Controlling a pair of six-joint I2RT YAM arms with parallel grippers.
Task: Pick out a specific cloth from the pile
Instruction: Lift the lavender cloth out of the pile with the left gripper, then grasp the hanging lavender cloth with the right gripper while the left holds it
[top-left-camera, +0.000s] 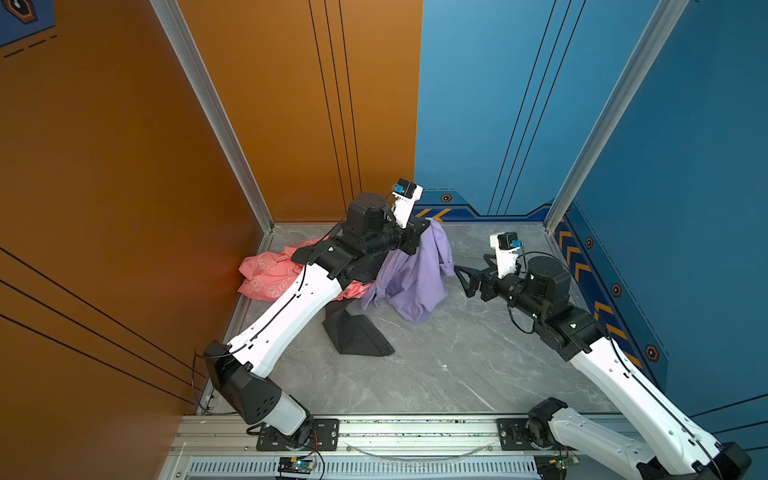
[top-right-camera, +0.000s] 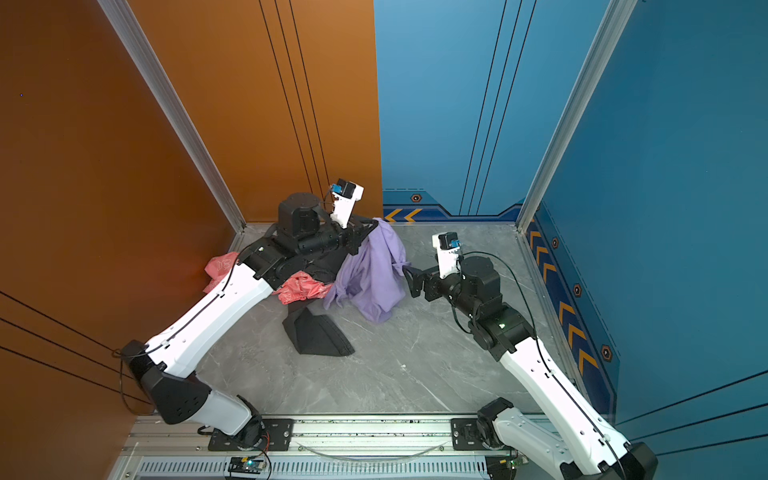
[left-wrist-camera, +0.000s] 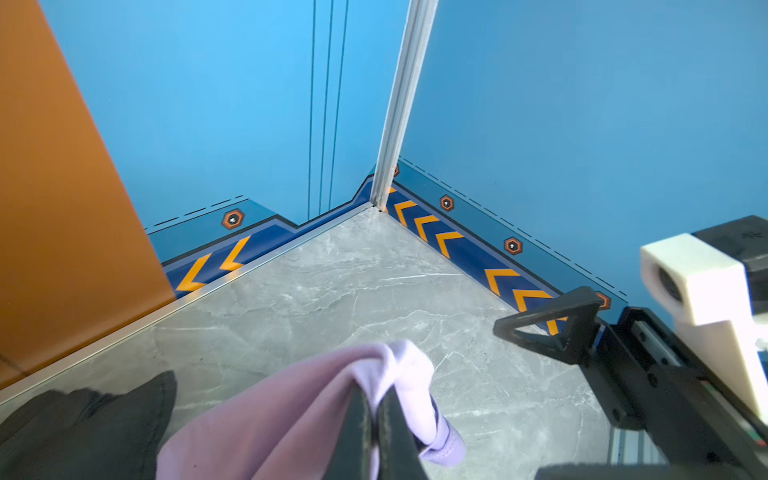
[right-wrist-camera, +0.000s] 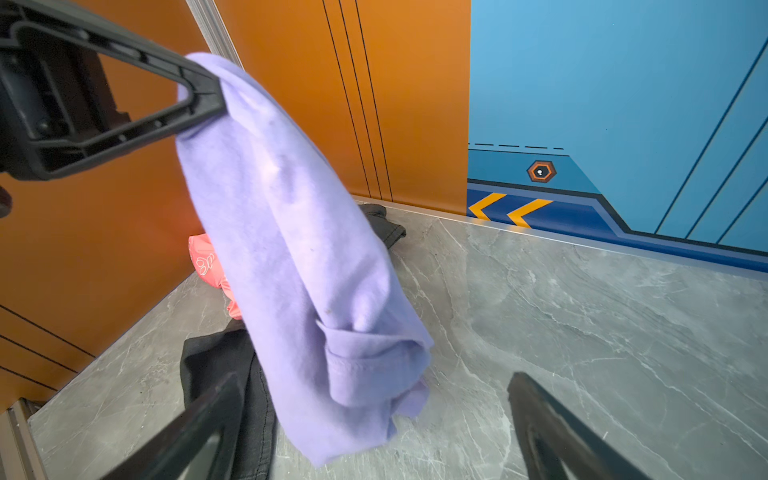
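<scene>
The lavender cloth (top-left-camera: 415, 274) (top-right-camera: 370, 274) hangs in a long drape from my left gripper (top-left-camera: 430, 224) (top-right-camera: 376, 224), which is shut on its top fold (left-wrist-camera: 399, 365). The pile lies beside and behind it: a coral-pink printed garment (top-left-camera: 270, 274) (top-right-camera: 303, 289) and a dark grey one (top-left-camera: 357, 332) (top-right-camera: 318, 332), partly under the left arm. My right gripper (top-left-camera: 463, 282) (top-right-camera: 409, 282) is open just right of the cloth's lower part (right-wrist-camera: 332, 332), its fingers (right-wrist-camera: 540, 415) wide apart and holding nothing.
The grey marble tabletop (top-left-camera: 457, 353) is bounded by an orange wall (top-left-camera: 124, 166) on the left, a half orange, half blue wall (top-left-camera: 685, 166) behind and a blue wall on the right. Aluminium posts (top-left-camera: 582, 166) stand at the back corners. A metal rail (top-left-camera: 415, 432) runs along the front.
</scene>
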